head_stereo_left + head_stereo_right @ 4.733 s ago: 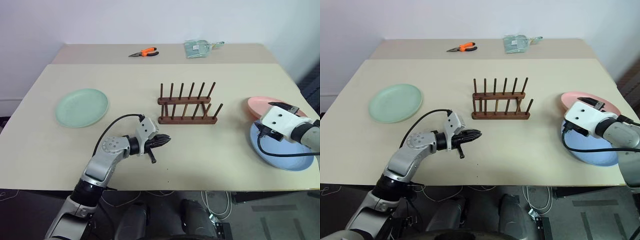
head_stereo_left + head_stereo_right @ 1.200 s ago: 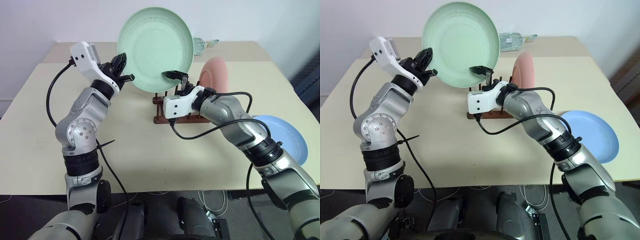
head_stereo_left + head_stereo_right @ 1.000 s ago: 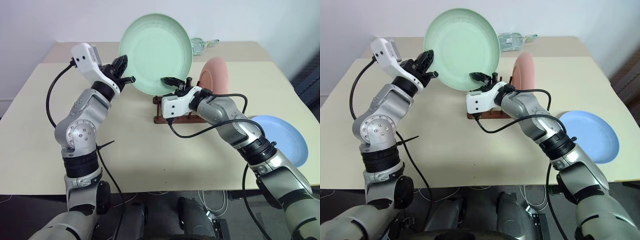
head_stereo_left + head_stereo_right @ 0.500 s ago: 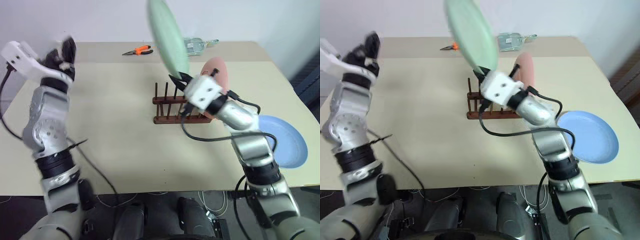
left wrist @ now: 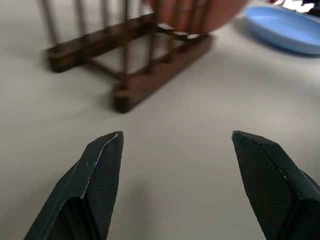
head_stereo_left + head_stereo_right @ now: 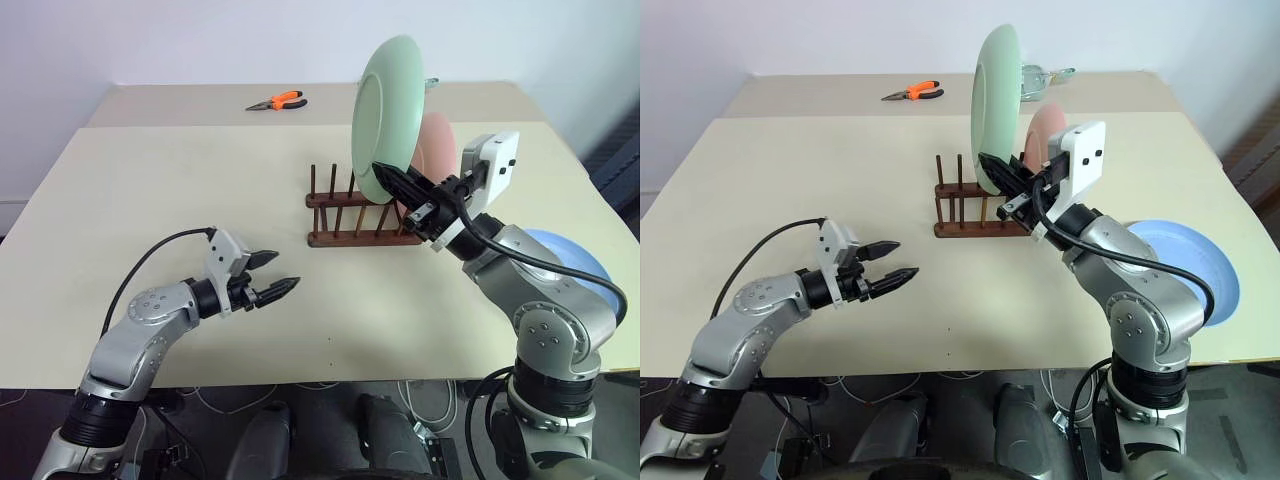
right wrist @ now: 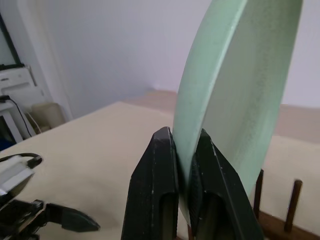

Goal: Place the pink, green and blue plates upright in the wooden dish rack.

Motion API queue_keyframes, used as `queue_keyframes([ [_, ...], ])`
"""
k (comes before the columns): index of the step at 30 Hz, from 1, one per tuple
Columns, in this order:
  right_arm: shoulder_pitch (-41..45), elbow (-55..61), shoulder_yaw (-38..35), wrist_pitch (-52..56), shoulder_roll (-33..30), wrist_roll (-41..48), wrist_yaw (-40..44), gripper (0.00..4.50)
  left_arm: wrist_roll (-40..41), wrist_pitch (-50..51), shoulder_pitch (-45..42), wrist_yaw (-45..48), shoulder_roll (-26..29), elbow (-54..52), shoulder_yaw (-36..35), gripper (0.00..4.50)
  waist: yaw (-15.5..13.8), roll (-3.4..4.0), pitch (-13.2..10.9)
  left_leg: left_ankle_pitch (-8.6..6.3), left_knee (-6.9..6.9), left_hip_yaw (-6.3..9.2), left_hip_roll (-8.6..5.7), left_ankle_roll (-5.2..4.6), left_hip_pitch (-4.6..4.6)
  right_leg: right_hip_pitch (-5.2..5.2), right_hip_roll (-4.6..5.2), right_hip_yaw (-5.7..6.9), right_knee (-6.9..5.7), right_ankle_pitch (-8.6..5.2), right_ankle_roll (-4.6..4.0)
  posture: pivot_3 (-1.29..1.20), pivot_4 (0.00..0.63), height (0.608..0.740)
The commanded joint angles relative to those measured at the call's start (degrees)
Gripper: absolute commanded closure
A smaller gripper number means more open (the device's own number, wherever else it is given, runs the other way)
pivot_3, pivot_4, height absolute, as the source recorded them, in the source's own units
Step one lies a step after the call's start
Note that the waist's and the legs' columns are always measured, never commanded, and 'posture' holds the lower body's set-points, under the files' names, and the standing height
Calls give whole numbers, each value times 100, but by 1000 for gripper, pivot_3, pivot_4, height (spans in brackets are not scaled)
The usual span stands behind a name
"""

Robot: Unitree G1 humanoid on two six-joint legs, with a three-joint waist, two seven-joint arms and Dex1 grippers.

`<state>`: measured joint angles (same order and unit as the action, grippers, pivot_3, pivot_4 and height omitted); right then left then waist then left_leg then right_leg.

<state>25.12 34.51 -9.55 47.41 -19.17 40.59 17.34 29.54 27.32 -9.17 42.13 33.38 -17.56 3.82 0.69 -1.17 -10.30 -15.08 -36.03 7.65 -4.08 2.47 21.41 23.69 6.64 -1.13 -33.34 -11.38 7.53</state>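
Now the right gripper (image 6: 392, 178) is pinching the lower rim of the green plate (image 6: 386, 115), its fingers (image 7: 152, 185) pressed tight on the edge, and is holding the plate on edge at the upper centre of the frame, directly above the wooden dish rack (image 6: 365, 213). The plate's long axis is standing near vertical, so the free slots are lying straight below it. The pink plate (image 6: 436, 150) is already standing in the rack, partly hidden behind the green one. The blue plate (image 6: 575, 262) is lying flat on the worktop (image 6: 180, 190) at the right, partly covered by the right arm. The left gripper (image 6: 268, 288) is hovering empty at lower left, its fingers spread wide.
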Motion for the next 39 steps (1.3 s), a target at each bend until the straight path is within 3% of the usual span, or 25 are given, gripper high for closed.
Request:
queue_keyframes([
  [1, 24, -27, -65, -71, -127, 15, -11, 4500, 118, 109, -13, 85, -50, -353, 7, 971, 0, 0, 0, 0, 0, 0, 0, 0, 0, 0, 0, 0, 0, 0, 0, 0, 150, 740],
  [8, 151, -691, 157, -164, -273, -350, 27, 4500, 198, 325, -59, -44, -329, -654, 8, 971, 0, 0, 0, 0, -1, -1, -1, -1, -1, -1, -1, 1, -1, 0, 1, 0, 150, 740],
  [12, 255, -799, 296, -397, -406, -666, 127, 2908, 156, 370, -66, -50, -376, -692, 1, 885, -3, 0, 0, 0, -2, -2, -1, -1, 0, -1, 0, 0, 0, 0, 2, 0, 150, 740],
  [15, 435, -651, 508, -983, -939, -1358, 389, 1444, 132, 383, -92, -39, -390, -661, 23, 885, -2, 1, -1, 0, -3, -4, -3, -1, 0, -1, 0, 0, 0, 0, 3, 0, 150, 740],
  [18, 608, -473, 306, -1313, -1522, -1577, 699, 1444, 95, 380, -125, 3, -407, -618, 93, 885, -9, 3, -4, 0, -5, -3, -4, -1, 2, -3, 1, 2, 3, -2, 5, 0, 150, 740],
  [22, 739, -480, -721, -1118, -2033, -1031, 929, 1444, 31, 334, -249, 68, -472, -466, 225, 885, -29, 2, -4, 0, -6, -2, -2, -1, 2, -9, 2, 3, 8, -3, 5, 0, 150, 740],
  [23, 654, -512, -1046, -970, -2160, -896, 926, 1160, -1, 302, -291, 101, -486, -405, 270, 885, -36, 1, -4, 0, -7, -1, -2, -2, 3, -11, 2, 3, 10, -3, 5, 0, 150, 740],
  [26, 91, -620, -1768, -846, -2543, -978, 954, 109, -83, 229, -406, 204, -530, -229, 374, 885, -118, -4, -2, -2, -9, 0, -3, -5, 3, -18, 2, 6, 16, -3, 3, 0, 150, 740],
  [30, -1696, -514, -2403, -723, -2656, -1420, 1071, 45, -202, 128, -573, 412, -586, 36, 544, 885, -171, -5, 1, -5, -10, -2, -2, -9, 3, -21, 3, 7, 20, -5, 4, 0, 150, 740],
  [34, -3451, -188, -1784, -923, -2673, -2081, 1248, 45, -288, 59, -680, 537, -652, 201, 645, 885, -132, 7, 0, -6, -11, -7, -5, -12, 3, -23, 9, 4, 20, -7, 7, 0, 150, 740],
  [39, -3767, -668, -974, -874, -2519, -2854, 715, 45, -370, 40, -767, 606, -722, 237, 683, 885, -2, 21, 0, -7, -14, -35, 4, -12, -4, -29, 8, -9, 15, -15, 19, 0, 150, 740],
])
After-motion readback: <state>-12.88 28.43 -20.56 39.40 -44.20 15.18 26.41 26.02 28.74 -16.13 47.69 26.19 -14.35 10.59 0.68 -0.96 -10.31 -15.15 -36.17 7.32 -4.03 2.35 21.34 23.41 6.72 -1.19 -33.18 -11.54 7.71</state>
